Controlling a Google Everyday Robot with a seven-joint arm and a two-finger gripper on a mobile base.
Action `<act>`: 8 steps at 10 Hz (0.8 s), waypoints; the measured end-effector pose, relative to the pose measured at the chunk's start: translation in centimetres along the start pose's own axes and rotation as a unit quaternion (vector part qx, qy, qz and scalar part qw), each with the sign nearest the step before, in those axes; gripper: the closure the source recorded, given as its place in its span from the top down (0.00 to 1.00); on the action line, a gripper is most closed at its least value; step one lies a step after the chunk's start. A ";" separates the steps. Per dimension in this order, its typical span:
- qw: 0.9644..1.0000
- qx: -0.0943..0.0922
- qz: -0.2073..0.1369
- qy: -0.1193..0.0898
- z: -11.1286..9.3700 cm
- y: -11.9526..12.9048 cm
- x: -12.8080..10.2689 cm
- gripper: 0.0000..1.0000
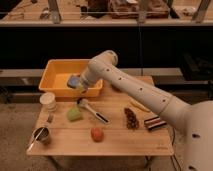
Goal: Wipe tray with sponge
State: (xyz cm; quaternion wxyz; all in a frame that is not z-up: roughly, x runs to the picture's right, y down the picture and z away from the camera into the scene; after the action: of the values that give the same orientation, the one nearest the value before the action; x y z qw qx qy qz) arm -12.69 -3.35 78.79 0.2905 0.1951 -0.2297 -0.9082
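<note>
Blue-grey and flat, the sponge [74, 81] is held above the front right part of the tray [59, 74], a deep yellow-orange plastic bin in the upper left of the wooden table [122, 142]. The gripper [82, 87] is at the sponge's right edge, just over the tray's front wall, with its fingers closed on the sponge. Whether the sponge touches the tray floor cannot be told. The white arm [135, 90] reaches to the tray from the lower right of the frame, bending at a rounded joint above the tray's right end. Just in front of the tray, at left, stands a white cup [48, 101]. Right of it lies a green squarish lump [75, 114], and beside that a brush [93, 111] with a pale head and a dark handle, set diagonally. Near the table's front edge rests an orange-red round fruit [97, 133], and in the lower left corner stands a metal cup [42, 134] with a utensil leaning out of it. On the right half lie a dark bunch of grapes [131, 118] and a dark striped packet [154, 122], close together below the arm.
</note>
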 end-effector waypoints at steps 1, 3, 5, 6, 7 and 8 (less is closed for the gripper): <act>1.000 -0.008 0.025 -0.007 1.4 2.1 0.0 0.20; 0.997 -0.022 0.066 -0.015 4.5 6.4 0.8 0.20; 0.996 -0.033 0.085 -0.018 6.9 9.9 2.1 0.20; 0.995 -0.037 0.089 -0.020 8.2 11.3 3.1 0.20; 0.995 -0.042 0.093 -0.022 9.0 12.4 3.5 0.20; 0.994 -0.045 0.096 -0.023 9.5 13.0 3.8 0.20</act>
State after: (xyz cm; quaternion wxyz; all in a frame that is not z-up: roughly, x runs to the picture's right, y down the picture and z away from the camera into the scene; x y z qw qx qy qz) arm -14.44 -12.23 92.60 0.3791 0.1381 -0.2132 -0.8898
